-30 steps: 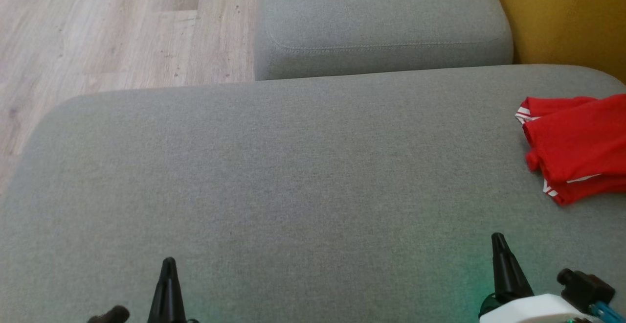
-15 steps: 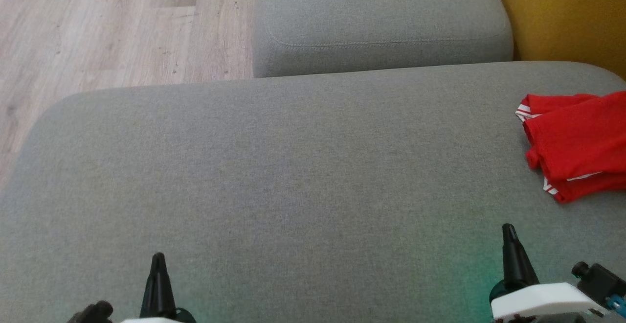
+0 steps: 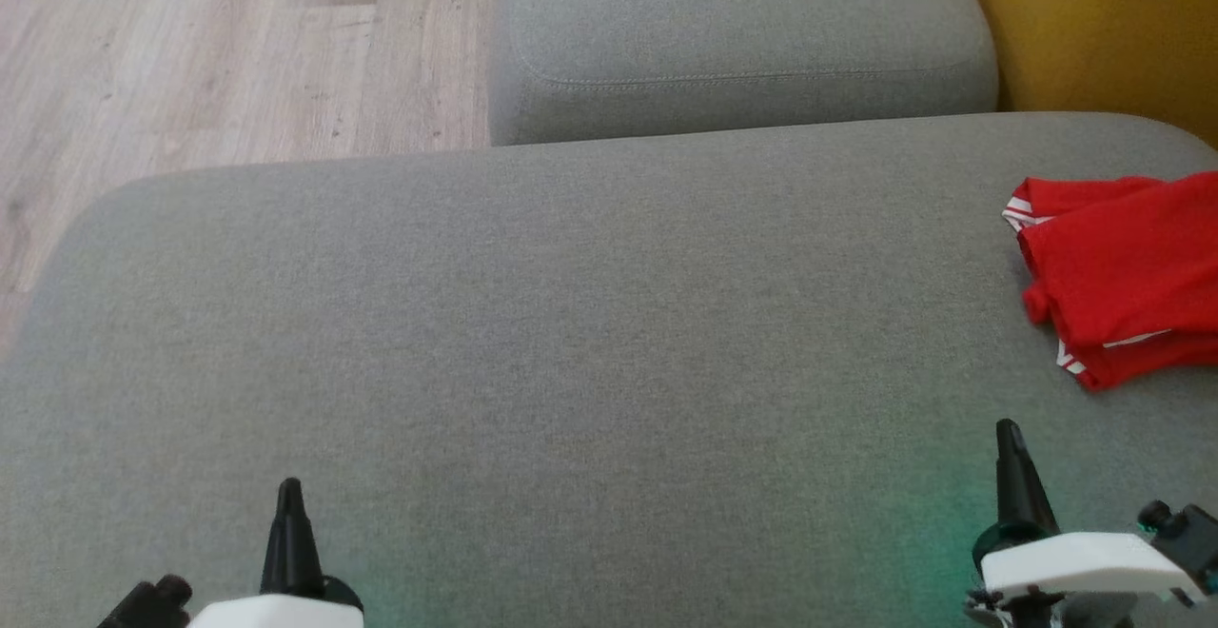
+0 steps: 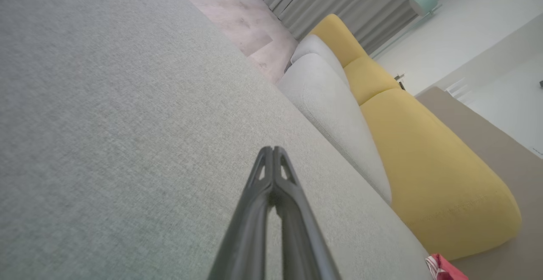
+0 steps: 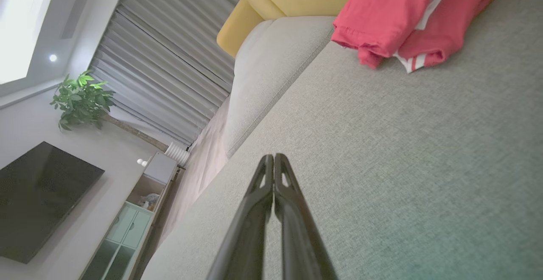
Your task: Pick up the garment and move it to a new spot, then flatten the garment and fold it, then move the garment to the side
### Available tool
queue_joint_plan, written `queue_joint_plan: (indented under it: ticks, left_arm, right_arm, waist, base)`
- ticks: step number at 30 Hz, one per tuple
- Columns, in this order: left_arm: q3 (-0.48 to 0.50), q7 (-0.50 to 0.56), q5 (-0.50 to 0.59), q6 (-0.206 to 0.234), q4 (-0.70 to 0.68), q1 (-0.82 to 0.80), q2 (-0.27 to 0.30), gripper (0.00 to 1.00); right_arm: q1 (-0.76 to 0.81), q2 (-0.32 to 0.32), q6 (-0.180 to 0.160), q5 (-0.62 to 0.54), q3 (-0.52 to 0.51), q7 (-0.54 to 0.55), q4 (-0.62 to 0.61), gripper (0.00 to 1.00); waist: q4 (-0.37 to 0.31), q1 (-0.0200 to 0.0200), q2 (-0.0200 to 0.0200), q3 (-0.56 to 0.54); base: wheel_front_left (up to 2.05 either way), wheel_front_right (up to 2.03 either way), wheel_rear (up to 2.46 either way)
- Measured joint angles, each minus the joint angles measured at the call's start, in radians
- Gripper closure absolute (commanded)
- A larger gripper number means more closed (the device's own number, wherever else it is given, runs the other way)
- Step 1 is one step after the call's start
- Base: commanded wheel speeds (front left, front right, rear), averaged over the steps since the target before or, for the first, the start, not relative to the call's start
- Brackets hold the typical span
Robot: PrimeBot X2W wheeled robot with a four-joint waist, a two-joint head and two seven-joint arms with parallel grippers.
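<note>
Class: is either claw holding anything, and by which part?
Nothing is held. The left claw and right claw are shut and empty; the red garment lies untouched on the sofa.

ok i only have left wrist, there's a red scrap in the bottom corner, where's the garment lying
Observer: The red garment lies near the right end of the grey cushion, ahead of the right tool.
Operator: is that tool touching it
Observer: No, it's shut on nothing, with bare cushion between them.
Operator: is it lying flat
Observer: No, it's bunched in overlapping layers, white-striped hems poking out.
</note>
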Motion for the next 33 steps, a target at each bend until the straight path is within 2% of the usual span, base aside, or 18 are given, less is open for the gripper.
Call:
queue_joint_plan:
  ticks: [33]
  left_arm:
    - [0.067, 0.093, -0.391, -0.044, 0.033, -0.087, 0.000, 1.00]
  right_arm:
    - [-0.066, 0.000, 0.000, 0.392, -0.065, 0.096, 0.000, 1.00]
  waist:
    - [-0.007, -0.0002, 0.0000, 0.022]
  base:
    - [0.00, 0.00, 0.00]
